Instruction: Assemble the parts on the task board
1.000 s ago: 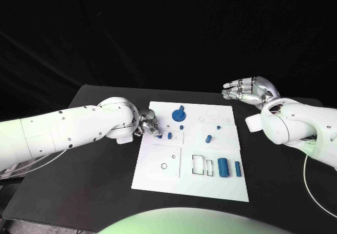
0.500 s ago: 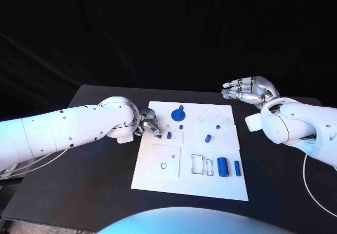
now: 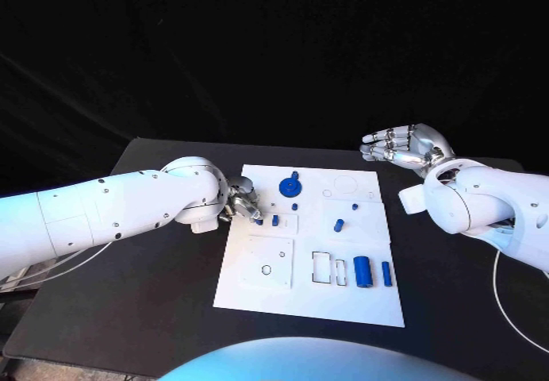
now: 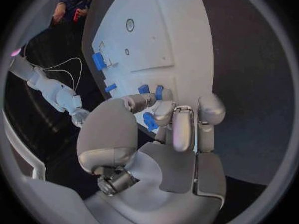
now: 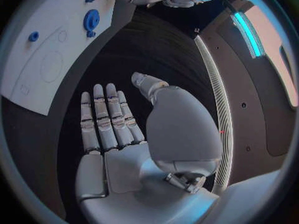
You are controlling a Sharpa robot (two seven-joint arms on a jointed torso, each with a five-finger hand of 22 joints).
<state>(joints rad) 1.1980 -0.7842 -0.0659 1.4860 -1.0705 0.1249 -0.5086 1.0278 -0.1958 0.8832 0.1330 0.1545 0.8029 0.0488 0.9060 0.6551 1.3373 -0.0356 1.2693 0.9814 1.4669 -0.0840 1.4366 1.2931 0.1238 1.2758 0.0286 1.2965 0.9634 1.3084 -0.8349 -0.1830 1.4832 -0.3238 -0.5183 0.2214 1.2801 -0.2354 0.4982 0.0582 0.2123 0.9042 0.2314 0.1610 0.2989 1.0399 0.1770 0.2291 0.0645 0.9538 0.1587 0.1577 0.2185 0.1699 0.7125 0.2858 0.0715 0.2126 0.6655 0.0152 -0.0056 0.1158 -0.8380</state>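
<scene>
The white task board (image 3: 266, 295) lies in the middle of the table. My left hand (image 3: 240, 202) hovers at the board's left edge near its far end, fingers curled. In the left wrist view that hand (image 4: 177, 149) pinches a small blue part (image 4: 149, 121) between thumb and fingers, just over the board (image 4: 156, 30). Two small blue pieces (image 3: 276, 220) sit beside the fingertips. A round blue disc (image 3: 293, 187), a blue oblong (image 3: 339, 225), a blue cylinder (image 3: 362, 271) and a narrow blue bar (image 3: 387, 274) rest on the board. My right hand (image 3: 406, 147) is raised beyond the board's far right corner, fingers spread and empty (image 5: 118, 134).
Black table (image 3: 137, 302) surrounds the board, with bare room on both sides. My left forearm (image 3: 114, 210) crosses the table's left part. Empty cutouts (image 3: 329, 270) mark the board's near half.
</scene>
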